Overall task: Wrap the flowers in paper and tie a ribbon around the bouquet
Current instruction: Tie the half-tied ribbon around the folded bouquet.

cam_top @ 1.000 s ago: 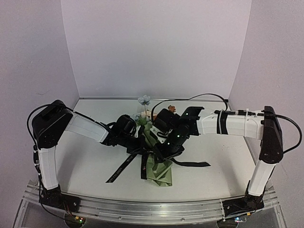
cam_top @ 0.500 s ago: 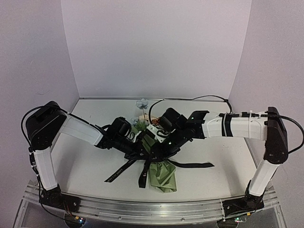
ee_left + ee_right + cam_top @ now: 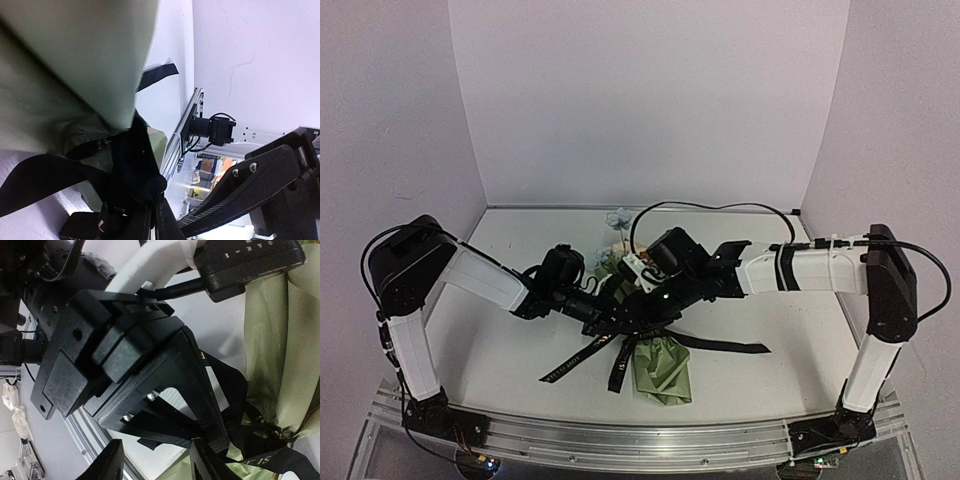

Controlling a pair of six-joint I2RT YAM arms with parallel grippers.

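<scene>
The bouquet lies mid-table, its olive-green paper (image 3: 665, 368) pointing toward me and pale flowers (image 3: 618, 216) sticking out at the far end. A black ribbon (image 3: 725, 346) crosses the cone, and its ends trail left, near and right. My left gripper (image 3: 612, 322) is shut on the ribbon (image 3: 130, 165) just under the paper (image 3: 75, 60), jaws (image 3: 154, 222) pressed together. My right gripper (image 3: 642, 308) hovers right beside it, open (image 3: 157, 462), nothing between its fingers. The left gripper's body (image 3: 150, 385) fills that view, beside lettered ribbon (image 3: 265, 460) and paper (image 3: 270, 340).
An aluminium rail (image 3: 640, 440) runs along the near table edge and also shows in the left wrist view (image 3: 185, 130). White walls close in the back and both sides. Bare white tabletop (image 3: 800, 330) lies right of the bouquet.
Both wrists have shifted left and lower over the bouquet. The right gripper's fingers have narrowed a little. The ribbon ends and the paper's near end have shifted slightly.
</scene>
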